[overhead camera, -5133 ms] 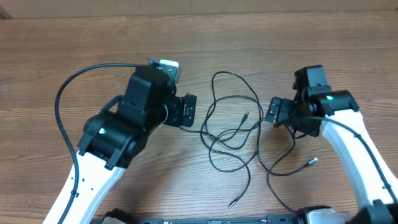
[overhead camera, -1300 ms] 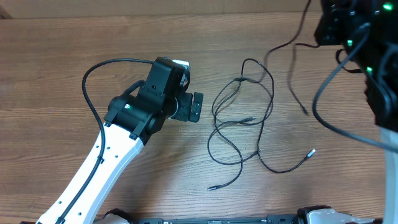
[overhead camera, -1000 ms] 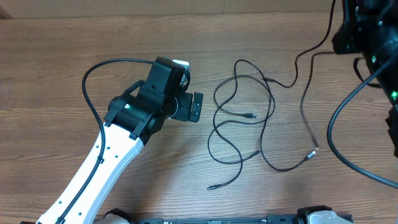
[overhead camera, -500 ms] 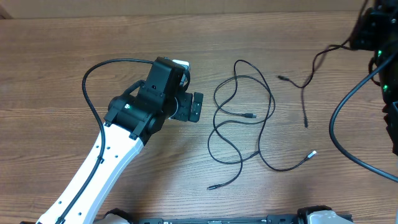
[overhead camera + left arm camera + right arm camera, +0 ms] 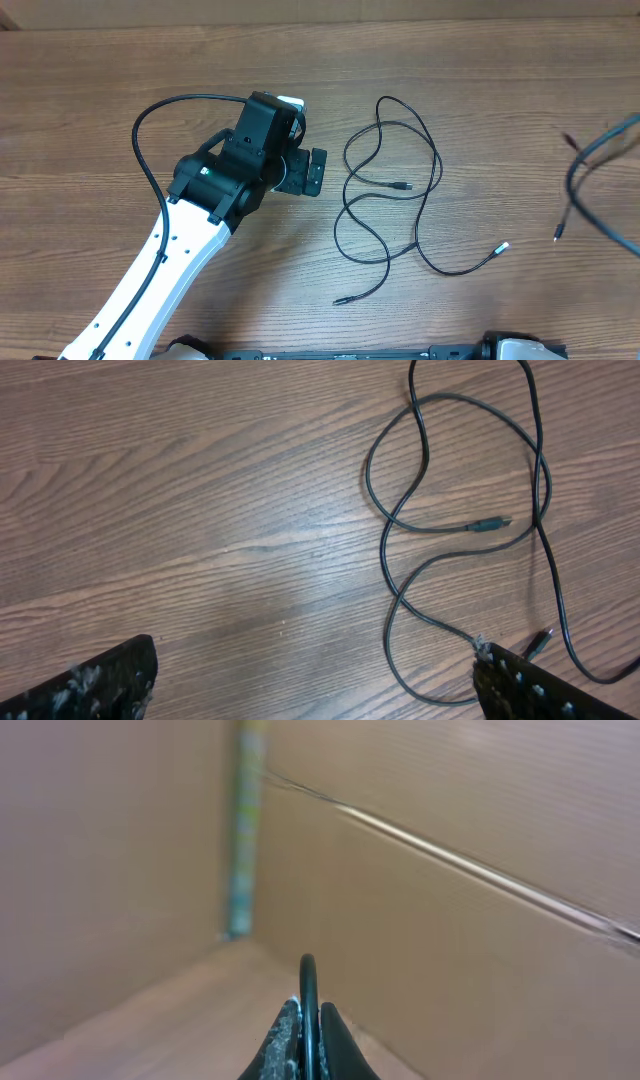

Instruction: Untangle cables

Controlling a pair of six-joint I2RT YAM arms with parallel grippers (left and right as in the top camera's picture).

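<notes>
Wood-grain desk (image 5: 100,80) offers open room on every side of the black cables (image 5: 385,184), which sprawl in crossing loops at its middle, plug ends reaching toward the near edge and the right. The left end effector (image 5: 316,172) hovers just beside the loops' left side without touching them, its fingers (image 5: 100,682) spread wide around nothing. The right end effector (image 5: 308,1045) is outside the overhead view; its own camera shows it pinched shut on one thin cable (image 5: 308,985), facing cardboard walls (image 5: 480,970). That cable's free plug (image 5: 557,236) shows near the desk's right edge, well apart from the pile. Half a second earlier it hung nearer the loops, with the right arm visible at the upper right; pile and left arm have not shifted.
</notes>
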